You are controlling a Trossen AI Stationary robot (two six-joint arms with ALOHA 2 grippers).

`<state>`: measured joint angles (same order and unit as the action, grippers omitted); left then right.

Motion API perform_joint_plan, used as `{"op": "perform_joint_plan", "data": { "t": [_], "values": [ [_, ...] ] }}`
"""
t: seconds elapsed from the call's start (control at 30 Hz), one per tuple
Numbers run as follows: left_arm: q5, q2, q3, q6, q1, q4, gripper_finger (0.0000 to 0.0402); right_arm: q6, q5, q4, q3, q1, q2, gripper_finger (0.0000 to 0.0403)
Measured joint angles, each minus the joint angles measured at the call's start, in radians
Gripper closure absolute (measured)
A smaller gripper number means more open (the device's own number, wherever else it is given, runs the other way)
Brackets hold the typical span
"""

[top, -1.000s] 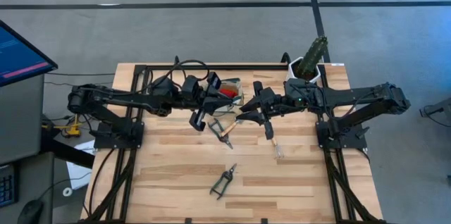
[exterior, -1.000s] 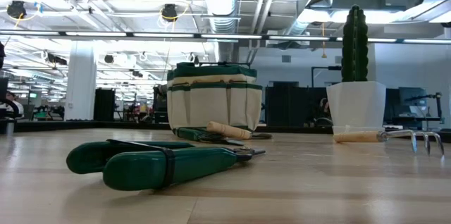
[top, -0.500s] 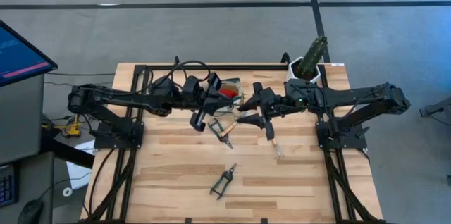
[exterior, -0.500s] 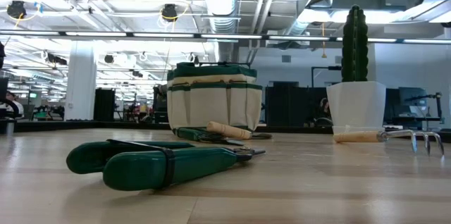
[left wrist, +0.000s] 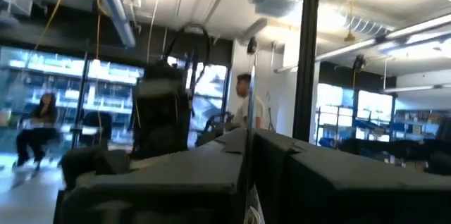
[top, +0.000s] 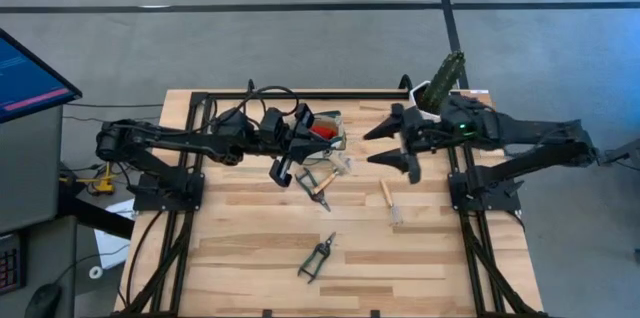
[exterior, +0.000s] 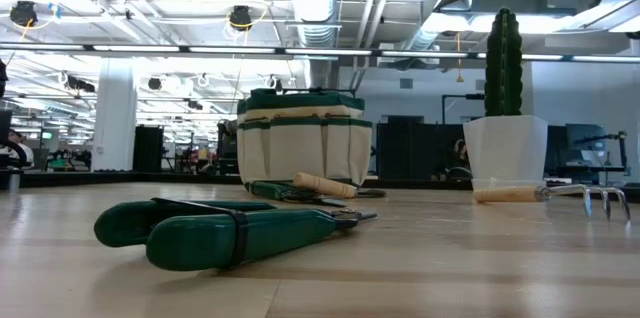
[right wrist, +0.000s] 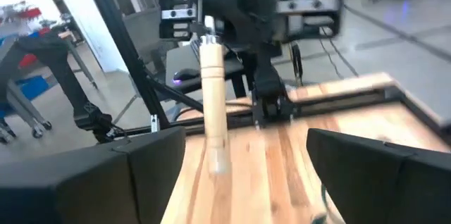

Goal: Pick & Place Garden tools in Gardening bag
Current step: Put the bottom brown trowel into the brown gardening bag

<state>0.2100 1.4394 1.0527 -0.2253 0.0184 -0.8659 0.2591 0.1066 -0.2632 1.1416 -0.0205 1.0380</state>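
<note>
Now that the right gripper [top: 385, 144] has pulled back from the bag [top: 322, 128], fingers spread, it holds nothing. Left gripper [top: 300, 123] hovers over the bag; its fingers are shut. Four tools lie unbagged.

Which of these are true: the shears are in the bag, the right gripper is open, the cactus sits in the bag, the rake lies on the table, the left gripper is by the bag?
1. The shears are in the bag. False: they lie on the table, near its front edge.
2. The right gripper is open. True.
3. The cactus pot sits in the bag. False: it stands on the table near the far right corner, apart from the bag.
4. The rake lies on the table. True.
5. The left gripper is by the bag. True.
</note>
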Motion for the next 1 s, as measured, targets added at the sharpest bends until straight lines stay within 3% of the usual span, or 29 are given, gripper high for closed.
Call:
{"op": "perform_joint_plan", "data": {
  "t": [0.23,0.57,0.67,0.87,1.0],
  "values": [
    [-0.032,-0.044,0.0,0.013,0.052,0.214,0.0401,0.09,-0.002,-0.099,0.0,-0.012,-0.04,0.0176],
    [-0.068,-0.225,0.0,0.07,0.124,0.572,0.0401,0.077,-0.003,-0.211,-0.001,-0.009,0.065,0.039],
    [-0.07,-0.273,-0.004,0.071,0.137,0.68,0.0401,0.075,-0.012,-0.215,-0.001,-0.01,0.086,0.0388],
    [-0.073,-0.308,-0.089,0.068,0.149,0.695,0.0401,0.059,-0.104,-0.234,0.0,-0.012,0.11,0.0399],
    [-0.077,-0.304,-0.145,0.022,0.15,0.678,0.0401,0.061,-0.108,-0.233,0.0,-0.012,0.11,0.0401]
  ]
}}
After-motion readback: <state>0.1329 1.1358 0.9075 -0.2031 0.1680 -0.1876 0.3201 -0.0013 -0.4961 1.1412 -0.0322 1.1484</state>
